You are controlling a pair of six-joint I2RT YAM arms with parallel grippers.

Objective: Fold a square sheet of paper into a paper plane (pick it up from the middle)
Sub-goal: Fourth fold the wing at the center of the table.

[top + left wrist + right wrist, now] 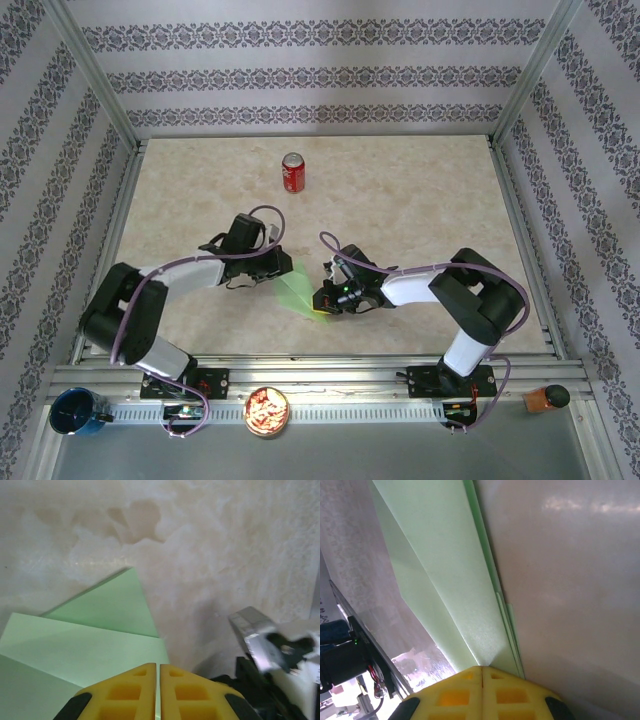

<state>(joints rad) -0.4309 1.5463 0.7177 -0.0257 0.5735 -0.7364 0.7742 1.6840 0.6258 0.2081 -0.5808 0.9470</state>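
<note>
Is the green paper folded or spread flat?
Folded. The paper shows overlapping triangular flaps from the left wrist, and stacked layered edges along a crease from the right wrist.

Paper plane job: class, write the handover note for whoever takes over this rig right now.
Left gripper: nearly shut, not holding the green paper.
Right gripper: shut on one end of the paper, where the layered edges meet.
Paper: on the table near the front, held by the right gripper only.
Done: several folds; creased, pointed layers are visible.
Left: probably the last folds into a narrow dart, then letting it go.
</note>
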